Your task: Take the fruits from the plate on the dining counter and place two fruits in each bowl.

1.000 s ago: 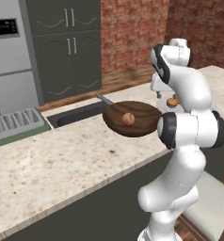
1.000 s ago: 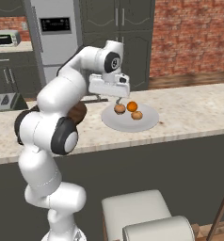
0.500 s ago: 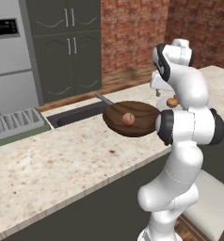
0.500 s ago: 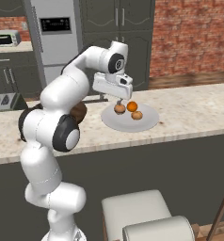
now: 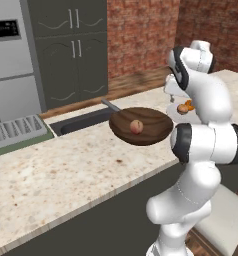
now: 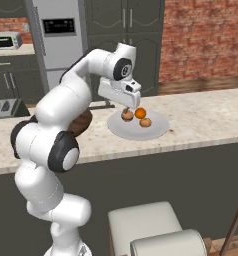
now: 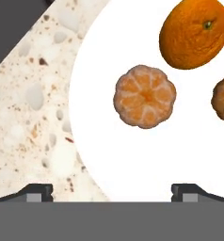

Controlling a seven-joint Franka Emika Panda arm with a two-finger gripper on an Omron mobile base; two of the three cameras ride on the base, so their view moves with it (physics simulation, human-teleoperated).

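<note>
Leftward base view: wooden bowl (image 5: 141, 126) on the speckled surface (image 5: 66, 170) holds one reddish fruit (image 5: 136, 127); the arm partly hides the plate (image 5: 181, 114) beyond it.

Right base view: pincer (image 6: 127, 110) hangs just above the plate (image 6: 156, 131), off to one side of a peeled fruit (image 6: 127, 115); an orange (image 6: 140, 113) and a third fruit (image 6: 146, 122) lie beside it.

Hand view: fingertips (image 7: 38, 192) stand wide apart, empty, touching nothing; the peeled fruit (image 7: 145, 96) lies between them, ahead on the white plate (image 7: 132, 160).
</note>
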